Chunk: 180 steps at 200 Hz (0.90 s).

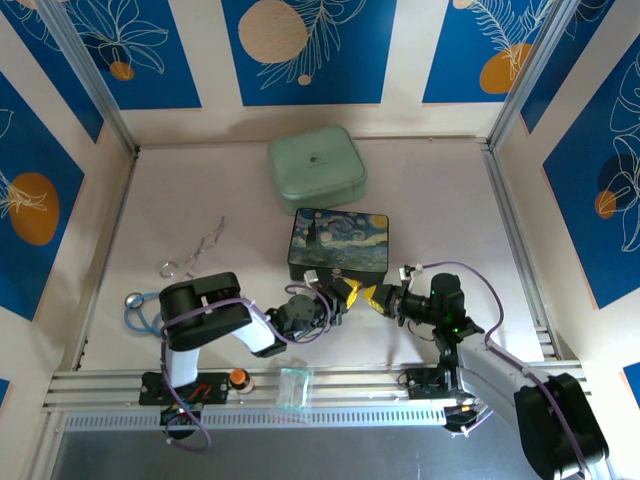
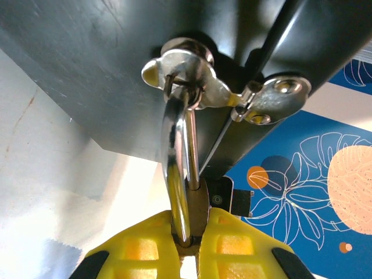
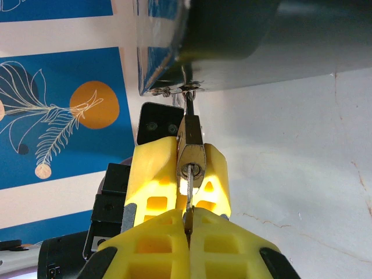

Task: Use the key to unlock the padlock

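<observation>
Two grippers meet nose to nose at near side of starry-night box (image 1: 338, 243). Left gripper (image 2: 193, 232) clamped narrow on padlock (image 3: 190, 152) body; shackle (image 2: 177, 163) looped through box latch (image 2: 197, 81). Right gripper (image 3: 187, 224) pinched tight on key (image 3: 188, 197). Padlock lies dead ahead of my right fingers; key blade runs in line with padlock's long axis, tip at keyhole. How deep it sits, I cannot tell. I judge coming move is twist about that shared axis, right arm turning.
</observation>
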Each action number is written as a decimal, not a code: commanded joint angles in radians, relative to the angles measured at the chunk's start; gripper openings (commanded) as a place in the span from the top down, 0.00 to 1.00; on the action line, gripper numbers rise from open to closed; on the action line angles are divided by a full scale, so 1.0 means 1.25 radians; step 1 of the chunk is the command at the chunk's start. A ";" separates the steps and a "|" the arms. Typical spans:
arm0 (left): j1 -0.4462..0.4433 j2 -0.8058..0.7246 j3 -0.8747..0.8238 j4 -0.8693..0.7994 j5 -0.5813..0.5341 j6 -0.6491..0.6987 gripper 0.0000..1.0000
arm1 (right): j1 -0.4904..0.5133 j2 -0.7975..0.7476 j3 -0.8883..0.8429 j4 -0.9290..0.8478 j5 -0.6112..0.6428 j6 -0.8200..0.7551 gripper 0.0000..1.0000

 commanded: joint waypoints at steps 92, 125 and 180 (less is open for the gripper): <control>-0.032 0.001 0.052 0.062 0.078 -0.001 1.00 | -0.108 0.042 0.025 0.027 -0.169 -0.061 1.00; -0.032 0.003 0.038 0.062 0.071 0.004 1.00 | -0.173 0.029 0.027 -0.043 -0.238 -0.090 1.00; -0.031 0.021 0.036 0.062 0.062 -0.003 1.00 | -0.181 0.053 0.074 -0.099 -0.295 -0.097 1.00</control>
